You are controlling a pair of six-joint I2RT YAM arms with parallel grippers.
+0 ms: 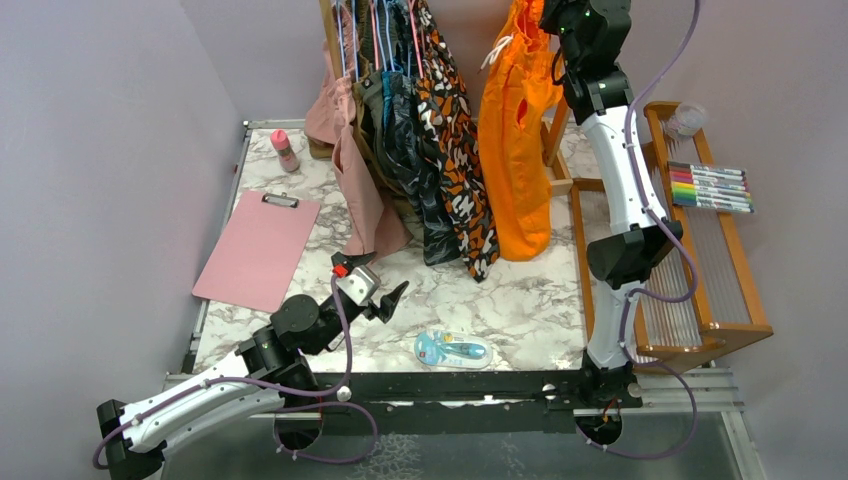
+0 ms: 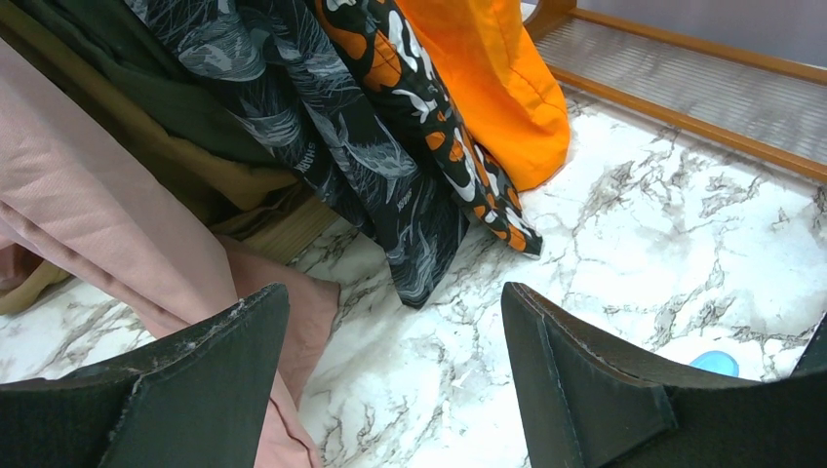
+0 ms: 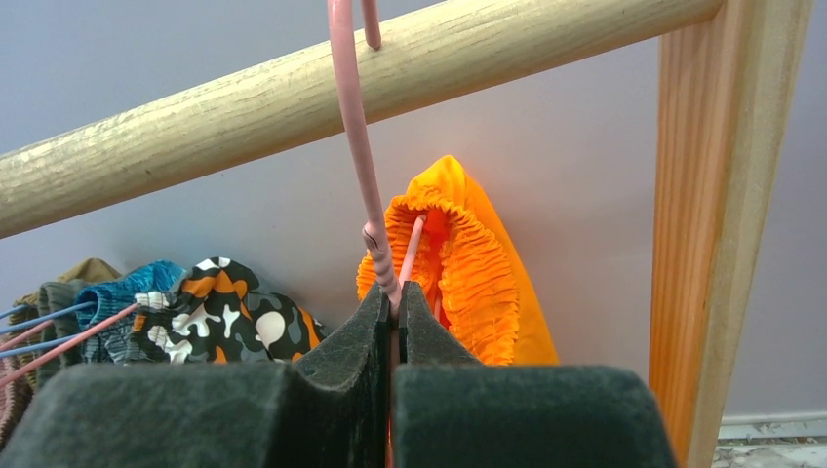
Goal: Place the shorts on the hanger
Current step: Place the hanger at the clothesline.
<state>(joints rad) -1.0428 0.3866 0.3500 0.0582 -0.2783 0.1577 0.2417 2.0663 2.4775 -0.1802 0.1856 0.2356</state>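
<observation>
Pinching the hanger (image 3: 363,175), right tool (image 3: 395,292); seen only wrist-side.

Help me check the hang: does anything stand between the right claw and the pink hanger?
Nothing visible does. The right claw is shut on the pink hanger below its hook, which is not yet over the wooden rod.

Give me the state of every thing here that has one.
shorts: hung on the hanger
hanger: not yet hooked over the wooden rail
right gripper: shut on the hanger's neck
left gripper: open, empty, above the table
clipboard: lying flat on the table
</observation>
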